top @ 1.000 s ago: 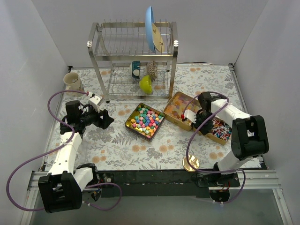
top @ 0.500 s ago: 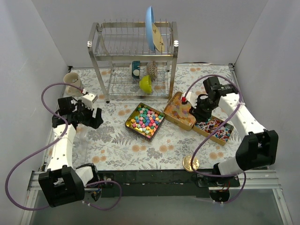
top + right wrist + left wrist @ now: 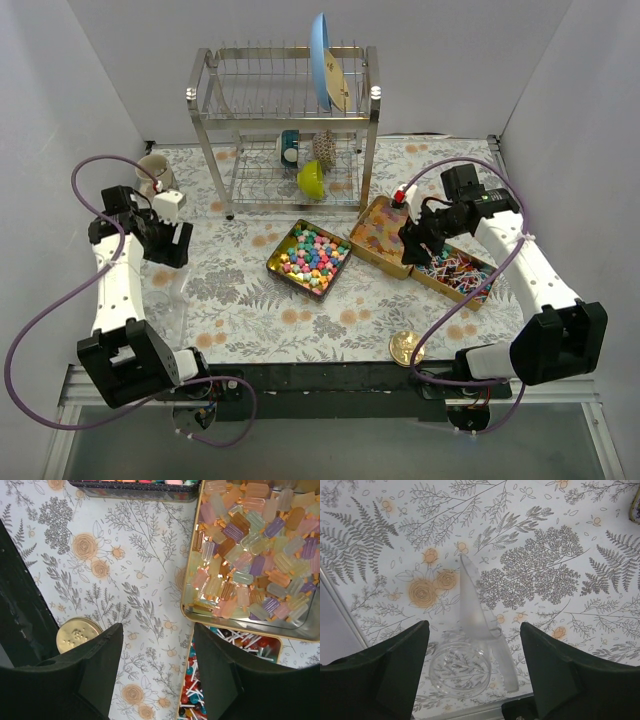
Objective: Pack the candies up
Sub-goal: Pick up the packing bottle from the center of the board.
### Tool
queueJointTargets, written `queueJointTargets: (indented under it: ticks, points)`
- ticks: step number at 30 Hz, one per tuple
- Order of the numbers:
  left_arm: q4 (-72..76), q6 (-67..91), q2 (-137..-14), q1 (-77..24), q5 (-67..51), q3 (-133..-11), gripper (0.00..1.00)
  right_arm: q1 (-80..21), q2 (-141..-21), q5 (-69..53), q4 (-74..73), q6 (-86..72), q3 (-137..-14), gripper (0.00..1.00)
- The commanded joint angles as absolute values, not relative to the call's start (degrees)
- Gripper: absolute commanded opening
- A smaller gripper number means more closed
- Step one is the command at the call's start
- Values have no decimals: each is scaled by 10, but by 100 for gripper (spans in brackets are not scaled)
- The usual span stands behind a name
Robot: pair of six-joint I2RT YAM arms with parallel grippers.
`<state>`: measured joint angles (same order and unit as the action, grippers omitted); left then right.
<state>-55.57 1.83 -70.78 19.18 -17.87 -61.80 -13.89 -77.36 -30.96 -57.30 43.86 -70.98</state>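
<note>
Three open tins hold the candies: bright multicoloured pieces (image 3: 309,255), translucent pastel ice-lolly shapes (image 3: 382,236) (image 3: 255,545) and red-blue lollipops with white sticks (image 3: 458,275) (image 3: 225,680). My right gripper (image 3: 420,245) (image 3: 157,670) hangs open and empty above the seam between the pastel tin and the lollipop tin. Far on the left, my left gripper (image 3: 168,243) (image 3: 472,670) is open and empty too, raised over a clear glass jar (image 3: 460,669). A frosted clear scoop-like piece (image 3: 480,625) leans against the jar.
A round gold lid (image 3: 406,347) (image 3: 77,635) lies near the front edge. At the back stands a metal dish rack (image 3: 285,130) with a blue plate (image 3: 320,60) and a yellow-green bowl (image 3: 311,178). A mug (image 3: 152,172) sits at the back left.
My right gripper has opened and lifted off the lollipop tin, now hanging higher over the tins. The left arm has drawn back to the left, away from the multicoloured tin.
</note>
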Motion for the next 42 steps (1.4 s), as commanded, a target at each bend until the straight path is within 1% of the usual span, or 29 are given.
queueJointTargets:
  ticks: [1,2,5,11,19,23,32,37,40,41,42]
  points:
    - [-671,-21,-720,202,-150,-693,72,-138,-744,-369,-526,413,-681,66]
    - [-703,-26,-719,204,-143,-703,71,-138,-743,-379,-514,413,-676,66]
    - [-727,-36,-713,207,-100,-700,70,-138,-742,-390,-487,399,-656,66]
    - [-745,-25,-749,233,-51,-711,65,-137,-766,-416,-503,417,-657,65]
    - [-680,-68,-769,245,-46,-646,60,-137,-770,-432,-489,418,-650,64]
    - [-615,-96,-777,245,-37,-608,59,-137,-771,-438,-497,421,-652,64]
    - [-604,-132,-801,252,-48,-601,54,-138,-782,-429,-508,417,-665,63]
    - [-601,-170,-795,279,-47,-583,52,-137,-786,-431,-505,407,-664,63]
    - [-589,-193,-797,291,-40,-567,50,-137,-789,-429,-505,408,-665,63]
    - [-585,-196,-798,293,-39,-563,48,-138,-792,-430,-504,407,-667,63]
    - [-581,-197,-801,292,-40,-561,44,-138,-795,-430,-504,406,-669,63]
